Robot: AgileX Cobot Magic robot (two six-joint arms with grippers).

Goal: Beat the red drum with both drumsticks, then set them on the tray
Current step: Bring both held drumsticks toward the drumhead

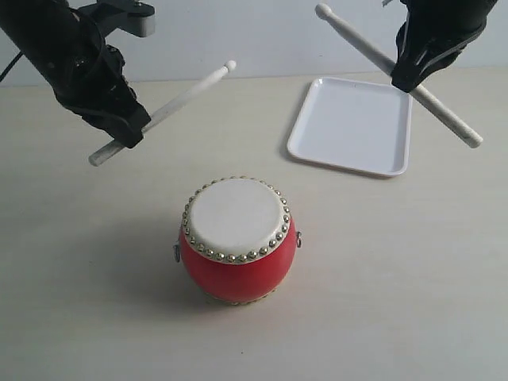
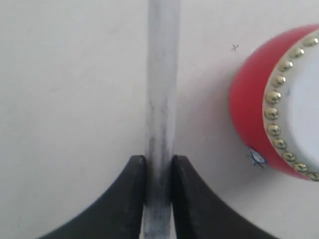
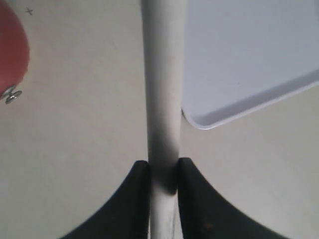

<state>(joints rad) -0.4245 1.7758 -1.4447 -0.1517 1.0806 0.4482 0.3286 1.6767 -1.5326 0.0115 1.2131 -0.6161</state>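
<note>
Both sticks clamped & raised, clear of the drum.
Tray [image 1: 349, 127] lies far right, flat; red drum [image 1: 236, 238] stands upright near centre, well apart from it. Left drumstick [image 1: 186, 89] sits in left gripper [image 1: 131, 135], jaws narrow on the shaft nr the butt, tip pointing far-right. Right drumstick [image 1: 357, 40] sits in right gripper [image 1: 405, 79], pinched abt mid-shaft above the table by the tray, tip far-left. Sticks look light, stiff, smooth; prob. prone to pivot in the pinch, so a butt-end hold suits beating.

surface: pale beige table [image 1: 413, 302] | mark: small x [image 2: 235, 48] on it | back: white wall [image 1: 238, 40] | left edge: dark cable [image 1: 9, 67]
</note>
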